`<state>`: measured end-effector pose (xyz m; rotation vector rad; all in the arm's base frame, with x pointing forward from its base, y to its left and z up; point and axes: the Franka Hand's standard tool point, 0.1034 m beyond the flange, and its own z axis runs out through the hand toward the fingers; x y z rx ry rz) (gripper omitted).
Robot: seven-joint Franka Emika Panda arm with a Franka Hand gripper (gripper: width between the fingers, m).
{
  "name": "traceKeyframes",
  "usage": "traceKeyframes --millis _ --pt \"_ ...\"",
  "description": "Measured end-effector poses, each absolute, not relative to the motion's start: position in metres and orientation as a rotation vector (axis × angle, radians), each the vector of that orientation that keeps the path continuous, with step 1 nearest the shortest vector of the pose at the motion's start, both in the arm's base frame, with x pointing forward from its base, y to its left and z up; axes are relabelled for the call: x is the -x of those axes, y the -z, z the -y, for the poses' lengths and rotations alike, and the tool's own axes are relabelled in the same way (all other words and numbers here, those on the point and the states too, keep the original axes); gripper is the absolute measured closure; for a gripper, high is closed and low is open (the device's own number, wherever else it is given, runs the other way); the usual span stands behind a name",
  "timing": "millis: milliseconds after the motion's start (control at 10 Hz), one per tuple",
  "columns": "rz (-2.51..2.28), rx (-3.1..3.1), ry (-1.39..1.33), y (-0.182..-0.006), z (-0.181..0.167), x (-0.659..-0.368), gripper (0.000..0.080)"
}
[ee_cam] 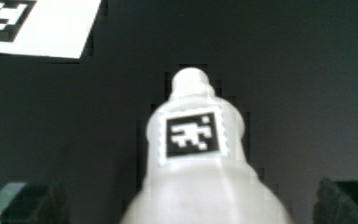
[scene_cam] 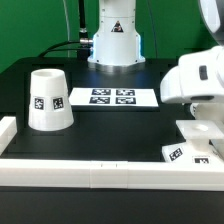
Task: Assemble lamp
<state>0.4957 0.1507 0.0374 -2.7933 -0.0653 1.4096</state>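
In the wrist view the white bulb post (ee_cam: 197, 150) lies on the black table with its round tip pointing away and a square tag on its side. My gripper (ee_cam: 190, 203) is open and straddles its wide end. Both fingers (ee_cam: 19, 203) stand apart from it, with a dark gap on each side. A tagged white corner, seemingly of the marker board (ee_cam: 25, 25), lies beyond the tip. In the exterior view the arm's hand (scene_cam: 200, 82) is low at the right over the base (scene_cam: 190, 150) and hides part of the bulb post. The tapered shade (scene_cam: 48, 100) stands at the left.
The marker board (scene_cam: 112, 97) lies flat at the back middle, in front of the arm's pedestal (scene_cam: 113, 40). A long white rail (scene_cam: 90, 170) runs along the table's front edge and up its left side.
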Motion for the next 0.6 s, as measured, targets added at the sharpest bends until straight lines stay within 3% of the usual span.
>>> traceKeyframes --millis 600 --pt "0.083 2.794 -1.384 -0.017 -0.152 -0.496 0.0100"
